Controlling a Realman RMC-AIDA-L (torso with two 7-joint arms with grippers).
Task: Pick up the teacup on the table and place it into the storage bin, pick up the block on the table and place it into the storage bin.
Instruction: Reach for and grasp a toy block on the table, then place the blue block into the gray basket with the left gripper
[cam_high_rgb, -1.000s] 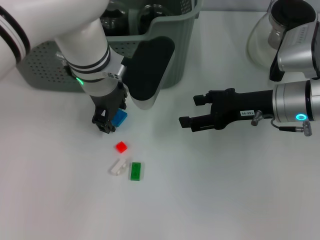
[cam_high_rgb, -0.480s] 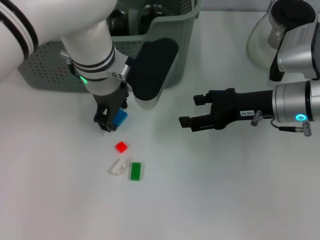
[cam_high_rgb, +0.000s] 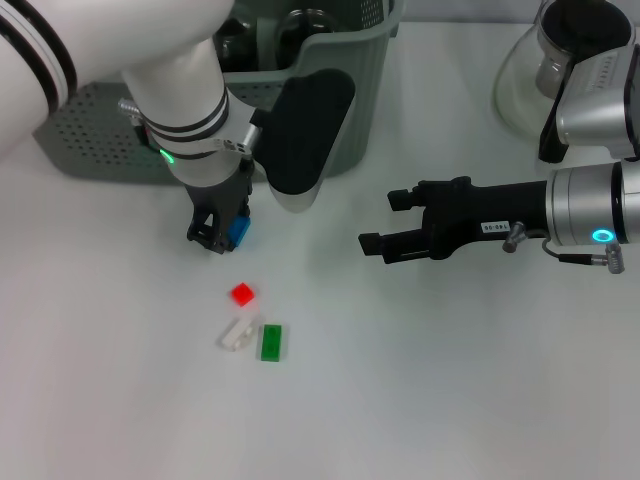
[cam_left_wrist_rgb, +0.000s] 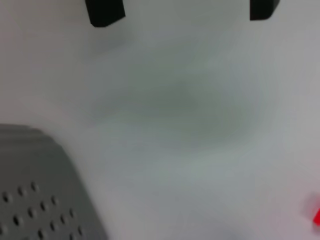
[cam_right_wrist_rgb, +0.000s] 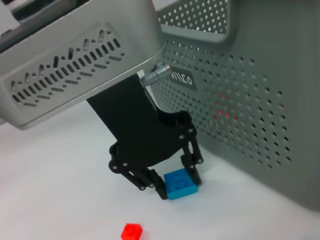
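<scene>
One blue block (cam_right_wrist_rgb: 180, 183) clamped in left gripper (cam_high_rgb: 222, 236) jaws beside storage bin (cam_high_rgb: 345, 110), right gripper (cam_high_rgb: 385, 222) jaws apart.

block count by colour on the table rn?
blue block: 1, between the left gripper fingers
red block: 1
green block: 1
clear block: 1
total: 4
</scene>
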